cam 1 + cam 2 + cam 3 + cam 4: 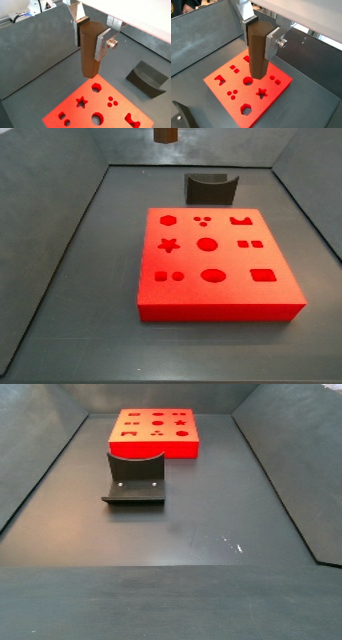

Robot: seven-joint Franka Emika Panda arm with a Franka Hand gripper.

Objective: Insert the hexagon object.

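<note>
Side view: peg tip [166, 134] just pokes in at the top edge, left of centre, high above the floor; below it, mid-frame, the red block [214, 308] with its cut-outs, hexagon hole [168, 219] at its upper left corner, and the dark grey curved block [210, 188] behind the red block, apart from it. In a side view from the opposite end the fixture-like grey block [135, 479] sits in front of the red block [154, 432]; arm not in that frame. Both wrist views: the gripper [91, 37] has its jaws clamped on the hexagon object [258, 52], silver fingers [272, 44] on opposite flats near the upper end, long lower part hanging free, upright, well clear of the block. Judgement: looks rigid, light, wood-like or plastic, won't flex; smooth flats could let it slip or twist on contact. Grip on flats is right; the long overhang means any tilt gets amplified at the tip, so align rotation with the hole before descending.
</note>
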